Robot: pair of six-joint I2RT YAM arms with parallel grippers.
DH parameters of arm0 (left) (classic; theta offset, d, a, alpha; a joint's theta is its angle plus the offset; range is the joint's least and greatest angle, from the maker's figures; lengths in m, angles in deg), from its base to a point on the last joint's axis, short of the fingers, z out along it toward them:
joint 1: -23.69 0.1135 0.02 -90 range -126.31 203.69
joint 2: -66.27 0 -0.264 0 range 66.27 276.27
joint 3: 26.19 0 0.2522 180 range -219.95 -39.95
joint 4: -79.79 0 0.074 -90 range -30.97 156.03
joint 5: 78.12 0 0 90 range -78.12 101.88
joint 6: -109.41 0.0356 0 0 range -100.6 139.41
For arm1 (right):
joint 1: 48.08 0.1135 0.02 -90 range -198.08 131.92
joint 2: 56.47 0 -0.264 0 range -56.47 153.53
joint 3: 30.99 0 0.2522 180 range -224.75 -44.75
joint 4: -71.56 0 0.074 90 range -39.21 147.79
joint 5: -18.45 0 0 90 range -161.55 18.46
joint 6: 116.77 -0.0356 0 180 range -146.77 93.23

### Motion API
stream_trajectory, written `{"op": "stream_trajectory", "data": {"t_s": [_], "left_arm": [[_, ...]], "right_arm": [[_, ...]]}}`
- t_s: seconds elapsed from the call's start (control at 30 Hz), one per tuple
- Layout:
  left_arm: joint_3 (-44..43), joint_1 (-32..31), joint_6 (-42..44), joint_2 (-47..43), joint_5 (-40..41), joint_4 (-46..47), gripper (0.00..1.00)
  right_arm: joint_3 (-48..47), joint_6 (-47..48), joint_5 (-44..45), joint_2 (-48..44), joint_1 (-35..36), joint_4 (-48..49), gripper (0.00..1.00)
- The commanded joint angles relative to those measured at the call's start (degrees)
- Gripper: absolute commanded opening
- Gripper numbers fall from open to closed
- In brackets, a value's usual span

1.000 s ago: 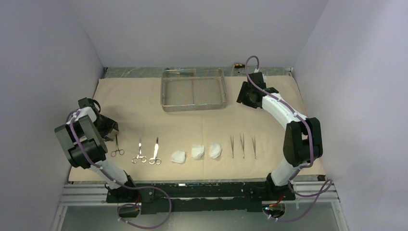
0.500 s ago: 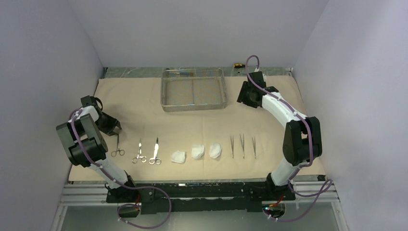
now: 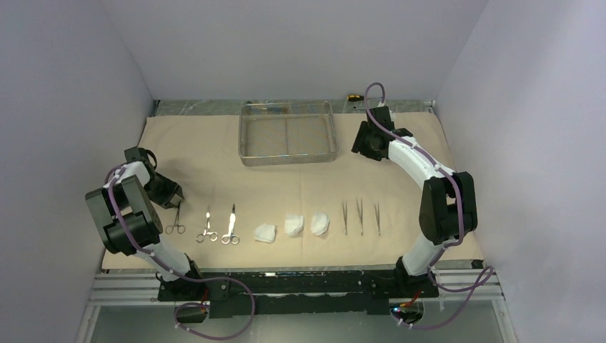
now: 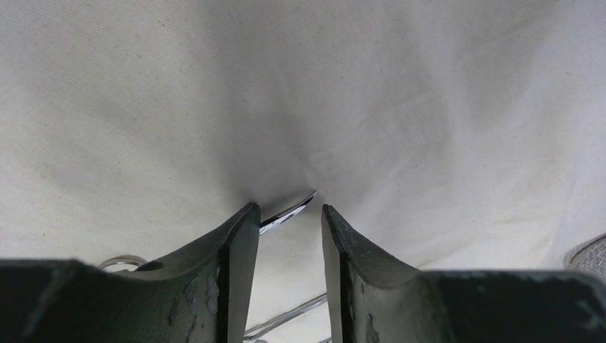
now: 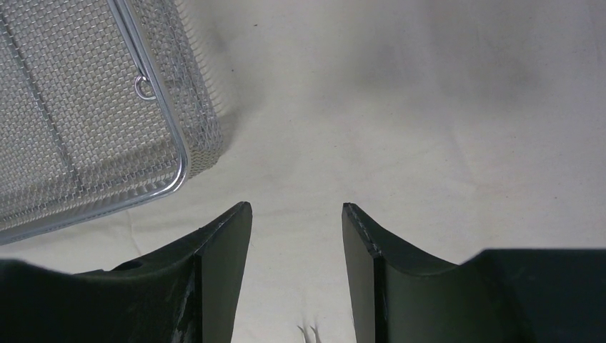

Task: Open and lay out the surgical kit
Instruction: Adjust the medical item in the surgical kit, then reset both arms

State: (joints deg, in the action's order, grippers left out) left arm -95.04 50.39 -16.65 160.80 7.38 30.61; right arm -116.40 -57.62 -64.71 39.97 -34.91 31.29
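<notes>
The beige wrap cloth [image 3: 214, 153] lies spread flat. The wire-mesh tray [image 3: 288, 132] stands at the back centre. Three clamps [image 3: 174, 220] [image 3: 207, 226] [image 3: 230, 226], three gauze pads [image 3: 265, 233] [image 3: 294, 226] [image 3: 319, 224] and three tweezers [image 3: 344, 216] [image 3: 360, 216] [image 3: 376, 218] lie in a row near the front. My left gripper [image 3: 171, 199] is open and low over the leftmost clamp. In the left wrist view its jaws [image 4: 286, 209] straddle the clamp's tip [image 4: 291, 211]. My right gripper [image 3: 363, 145] is open and empty over bare cloth right of the tray [image 5: 107, 128].
A small yellow-handled tool [image 3: 352, 96] lies at the back edge behind the cloth. Walls close in on the left, right and back. The cloth's near edge runs just ahead of the arm bases. Tweezer tips [image 5: 309, 332] show below my right gripper [image 5: 296, 207].
My left gripper has moved slightly to the right, over the tip of the leftmost clamp. The right arm has not moved.
</notes>
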Motion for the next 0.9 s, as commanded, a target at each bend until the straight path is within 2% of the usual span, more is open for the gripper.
{"op": "stream_trajectory", "data": {"t_s": [0.0,0.23,0.37,0.63,0.77,0.87], "left_arm": [[-3.89,-0.12,0.98,-2.88,1.92,-2.44,0.45],[-11.74,-1.83,0.08,-10.85,4.27,-8.07,0.56],[-17.64,-4.20,-1.30,-16.36,4.35,-12.33,0.66],[-25.68,-12.74,-0.08,-29.72,7.34,-21.04,0.98],[-27.98,-12.82,-0.48,-36.94,5.12,-27.05,0.99],[-29.01,-12.83,-0.22,-42.69,2.70,-31.45,0.99]], "right_arm": [[-1.98,-0.83,-0.91,-1.22,-0.25,0.51,0.53],[-0.57,-1.59,-1.46,-6.08,-0.25,0.01,0.56],[2.18,-1.18,-1.09,-11.92,-0.25,0.36,0.63],[8.41,1.09,8.89,-30.13,-0.30,-5.90,0.78],[9.84,3.36,13.84,-40.29,-0.25,-10.93,0.86],[8.72,5.47,16.18,-46.33,-0.25,-15.31,0.98]]}}
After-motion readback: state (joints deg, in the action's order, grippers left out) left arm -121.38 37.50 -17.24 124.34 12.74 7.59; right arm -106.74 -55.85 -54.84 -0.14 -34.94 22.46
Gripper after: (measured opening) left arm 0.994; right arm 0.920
